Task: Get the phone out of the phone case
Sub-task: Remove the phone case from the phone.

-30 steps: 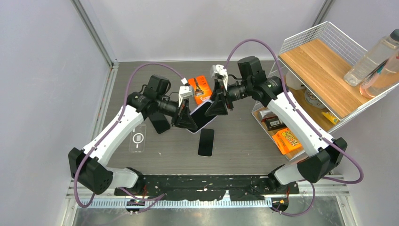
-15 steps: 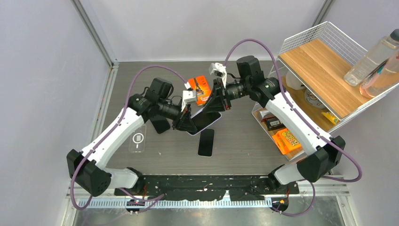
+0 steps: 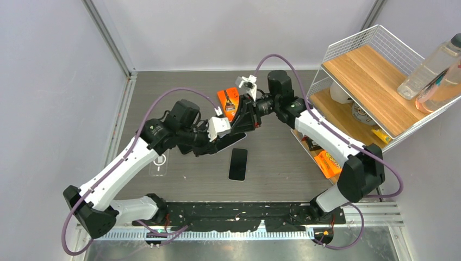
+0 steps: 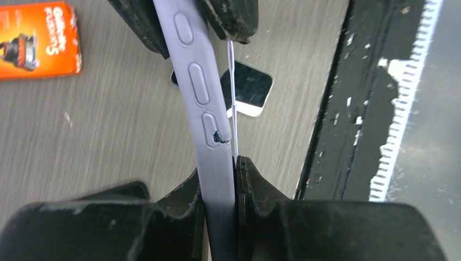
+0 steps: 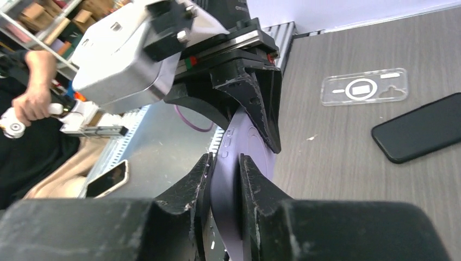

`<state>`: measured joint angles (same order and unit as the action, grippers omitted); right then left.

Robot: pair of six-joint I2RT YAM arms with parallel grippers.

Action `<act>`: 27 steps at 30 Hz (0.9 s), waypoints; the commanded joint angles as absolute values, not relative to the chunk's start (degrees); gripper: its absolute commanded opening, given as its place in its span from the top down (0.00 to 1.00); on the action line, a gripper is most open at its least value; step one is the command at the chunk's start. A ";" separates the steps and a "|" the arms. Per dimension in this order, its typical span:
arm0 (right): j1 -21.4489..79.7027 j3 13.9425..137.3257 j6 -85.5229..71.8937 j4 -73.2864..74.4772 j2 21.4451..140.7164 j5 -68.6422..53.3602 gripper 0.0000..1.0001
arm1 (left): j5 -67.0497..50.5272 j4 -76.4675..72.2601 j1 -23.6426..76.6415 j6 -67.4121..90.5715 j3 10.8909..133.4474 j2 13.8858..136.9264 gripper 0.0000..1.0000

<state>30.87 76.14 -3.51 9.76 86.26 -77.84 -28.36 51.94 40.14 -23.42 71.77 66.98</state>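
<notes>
Phone case [image 4: 209,98] lower, near black phone [image 3: 237,163]

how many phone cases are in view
2: lavender case clamped by left gripper and right gripper; clear case flat on table; black slab beside it may be a third.

This is a robotics lab: a grey-walled test cell framed by aluminium posts [image 3: 108,38], with a wire rack [image 3: 348,44] of props. Beyond the bench, an operator [image 5: 16,136] stands before storage shelves [image 5: 24,12] of boxes.
</notes>
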 commanded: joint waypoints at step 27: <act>30.50 73.56 -21.06 1.21 96.71 -73.33 0.95 | 1.58 49.49 54.03 -35.96 75.06 64.96 1.00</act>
<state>30.81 71.61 -22.31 -5.02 93.82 -81.01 3.49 55.59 52.03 -30.04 71.90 66.89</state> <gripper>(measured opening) 0.323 0.210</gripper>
